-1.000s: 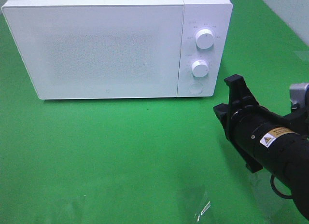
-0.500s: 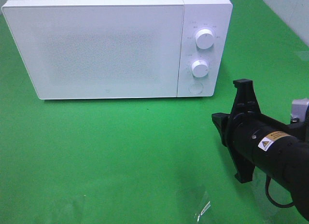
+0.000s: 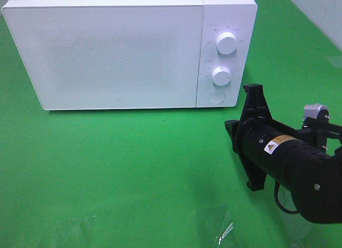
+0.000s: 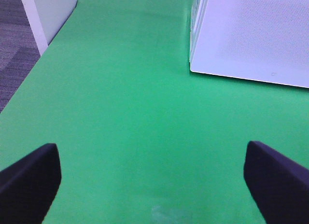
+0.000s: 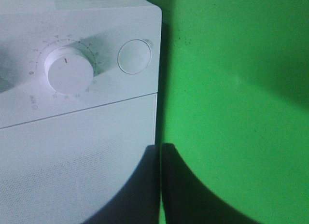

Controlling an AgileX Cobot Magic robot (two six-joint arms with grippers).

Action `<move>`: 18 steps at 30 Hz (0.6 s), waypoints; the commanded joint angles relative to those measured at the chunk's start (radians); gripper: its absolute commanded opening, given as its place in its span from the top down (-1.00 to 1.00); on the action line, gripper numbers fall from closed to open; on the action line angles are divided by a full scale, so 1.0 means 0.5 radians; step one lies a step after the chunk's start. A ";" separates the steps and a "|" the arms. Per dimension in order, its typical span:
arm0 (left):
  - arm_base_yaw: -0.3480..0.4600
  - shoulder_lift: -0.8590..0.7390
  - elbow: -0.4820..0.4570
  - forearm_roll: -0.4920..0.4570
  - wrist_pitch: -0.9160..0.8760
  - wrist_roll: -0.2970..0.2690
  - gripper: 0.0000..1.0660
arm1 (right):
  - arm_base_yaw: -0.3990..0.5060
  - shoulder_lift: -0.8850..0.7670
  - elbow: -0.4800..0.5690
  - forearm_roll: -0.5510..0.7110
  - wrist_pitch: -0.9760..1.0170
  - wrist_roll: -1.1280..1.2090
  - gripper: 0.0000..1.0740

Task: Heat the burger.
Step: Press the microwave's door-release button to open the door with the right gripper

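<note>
On the green bench point(image 3: 133, 168) the burger shows in no view, so where it is cannot be told. The microwave point(image 3: 117, 50) stands with its door shut. The right pincer point(image 5: 160, 149) is closed on nothing, its tips pointing at the microwave's lower front edge near the round button point(image 5: 134, 56). The left pincer point(image 4: 154, 185) hangs wide open and empty over the bench, near the microwave's corner.

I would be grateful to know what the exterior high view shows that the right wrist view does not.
Only the exterior high view: the whole microwave, closed, the upper knob, and the right arm from outside. Only the right wrist view: the red mark on the lower knob. Both: that lower knob, the round button and the green cloth.
</note>
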 commanded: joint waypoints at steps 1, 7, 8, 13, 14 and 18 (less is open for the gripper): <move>0.002 -0.034 0.004 -0.004 -0.004 -0.002 -0.77 | -0.100 0.076 -0.110 -0.122 0.022 0.014 1.00; 0.002 -0.034 0.004 -0.004 -0.004 -0.002 -0.77 | -0.210 0.172 -0.224 -0.174 0.048 0.014 1.00; 0.002 -0.034 0.004 -0.004 -0.004 -0.002 -0.77 | -0.230 0.188 -0.246 -0.192 0.050 0.014 1.00; 0.002 -0.034 0.004 -0.004 -0.004 -0.002 -0.77 | -0.304 0.288 -0.372 -0.232 0.064 0.014 1.00; 0.002 -0.034 0.004 -0.004 -0.004 -0.002 -0.77 | -0.304 0.288 -0.372 -0.232 0.064 0.014 1.00; 0.002 -0.034 0.004 -0.004 -0.004 -0.002 -0.77 | -0.332 0.336 -0.434 -0.264 0.078 0.012 1.00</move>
